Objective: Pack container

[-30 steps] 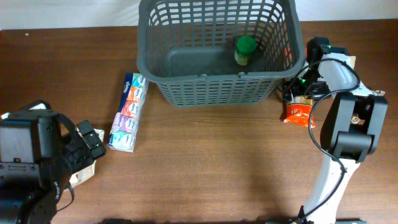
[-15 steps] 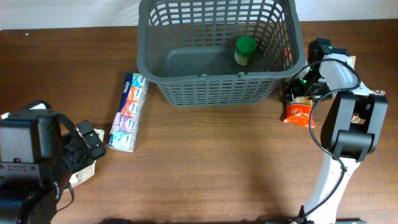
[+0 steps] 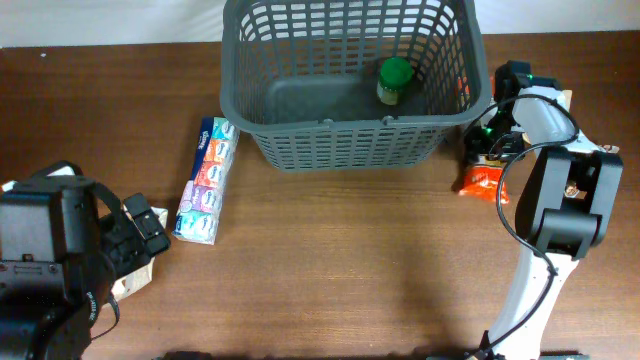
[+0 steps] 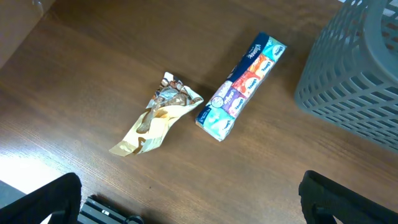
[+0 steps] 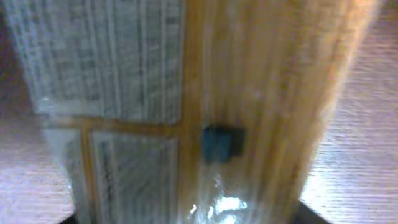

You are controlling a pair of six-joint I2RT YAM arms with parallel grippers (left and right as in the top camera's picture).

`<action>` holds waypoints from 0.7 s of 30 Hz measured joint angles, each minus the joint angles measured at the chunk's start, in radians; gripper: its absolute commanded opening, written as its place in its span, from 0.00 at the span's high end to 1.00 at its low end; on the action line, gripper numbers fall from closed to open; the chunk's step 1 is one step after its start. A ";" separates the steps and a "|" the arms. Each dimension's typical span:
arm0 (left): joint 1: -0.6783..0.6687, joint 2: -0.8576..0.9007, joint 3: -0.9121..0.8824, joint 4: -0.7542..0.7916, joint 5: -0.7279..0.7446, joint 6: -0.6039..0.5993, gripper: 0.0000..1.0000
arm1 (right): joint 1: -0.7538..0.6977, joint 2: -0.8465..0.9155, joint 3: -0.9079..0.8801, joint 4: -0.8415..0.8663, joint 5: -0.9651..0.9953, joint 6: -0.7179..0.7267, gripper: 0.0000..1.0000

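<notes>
The dark grey basket (image 3: 345,145) stands at the table's back centre, and its corner shows in the left wrist view (image 4: 357,74). A green-lidded jar (image 3: 394,80) stands inside it at the right. My right gripper (image 3: 488,142) is just right of the basket, pressed down over an orange snack packet (image 3: 480,180). That packet fills the right wrist view (image 5: 186,93), lying between my spread fingers (image 5: 186,214). My left gripper (image 3: 150,230) is open and empty at the front left (image 4: 186,208).
A multicoloured tissue pack (image 3: 205,180) lies left of the basket (image 4: 242,87). A crumpled tan wrapper (image 4: 155,118) lies beside it, close to my left arm (image 3: 135,278). The table's far edge runs behind the basket.
My right gripper has partly closed over the orange packet, and the packet has nudged a little. The left arm, the basket and the other items have not moved.
</notes>
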 measured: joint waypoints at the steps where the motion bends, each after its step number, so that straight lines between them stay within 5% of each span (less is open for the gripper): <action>1: 0.000 0.000 0.000 0.000 0.000 0.000 0.00 | 0.000 0.000 0.000 0.000 0.000 0.000 0.72; 4: 0.000 0.000 0.000 0.000 0.000 0.000 0.00 | 0.000 -0.008 0.008 -0.006 0.001 0.001 0.96; 13: 0.000 0.000 0.000 0.000 0.000 0.000 0.00 | -0.003 -0.008 0.057 -0.064 0.003 0.046 0.96; 21: 0.000 0.000 0.000 0.000 0.000 0.000 0.00 | -0.071 0.064 0.343 -0.286 -0.001 0.175 0.96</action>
